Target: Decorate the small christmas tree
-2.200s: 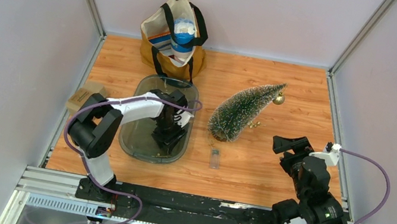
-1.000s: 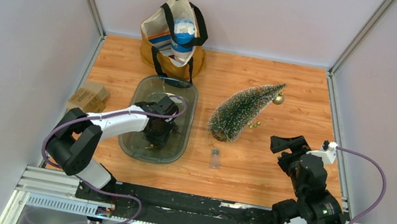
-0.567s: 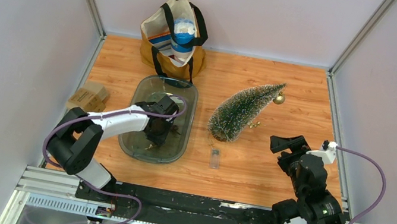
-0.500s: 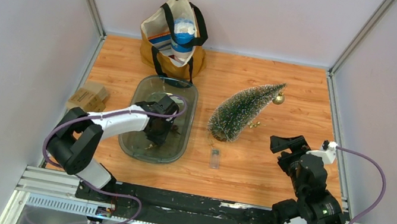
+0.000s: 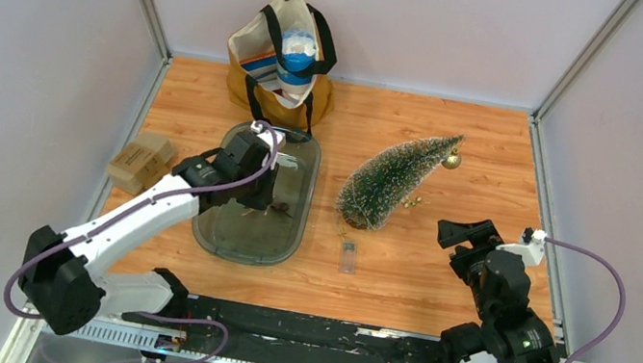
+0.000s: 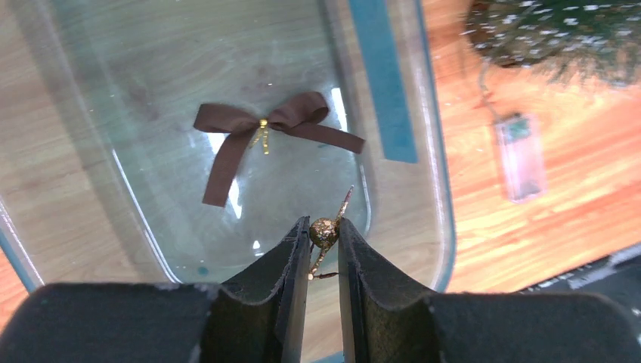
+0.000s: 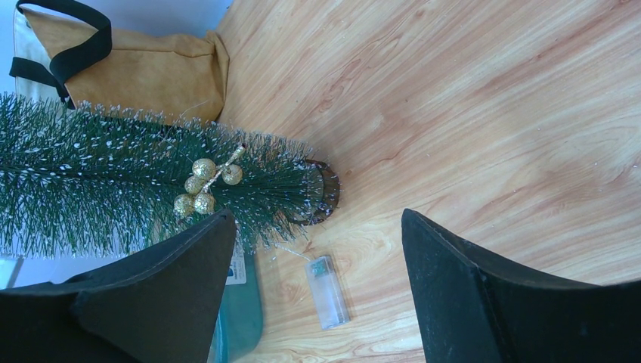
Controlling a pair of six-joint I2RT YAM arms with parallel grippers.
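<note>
The small christmas tree (image 5: 390,185) lies on its side on the wooden table, tip toward the far right. A gold ball (image 5: 450,161) sits at its tip and a cluster of gold balls (image 7: 204,185) rests on its needles. My left gripper (image 6: 323,223) hangs over the clear tray (image 5: 231,235), shut on a small gold ball pick (image 6: 325,233) held above the tray floor. A brown ribbon bow (image 6: 264,128) lies in the tray. My right gripper (image 7: 317,219) stands open and holds nothing, near the right edge, short of the tree's base.
A clear battery box (image 5: 348,256) on a thin wire lies in front of the tree's base. A tan tote bag (image 5: 281,58) with black handles stands at the back. A small cardboard box (image 5: 137,162) sits left of the tray. Grey walls close both sides.
My left gripper closed on the gold ball pick in the tray and rose with it, toward the tray's far part. The left arm's elbow swung toward the near left. The right arm stayed still.
</note>
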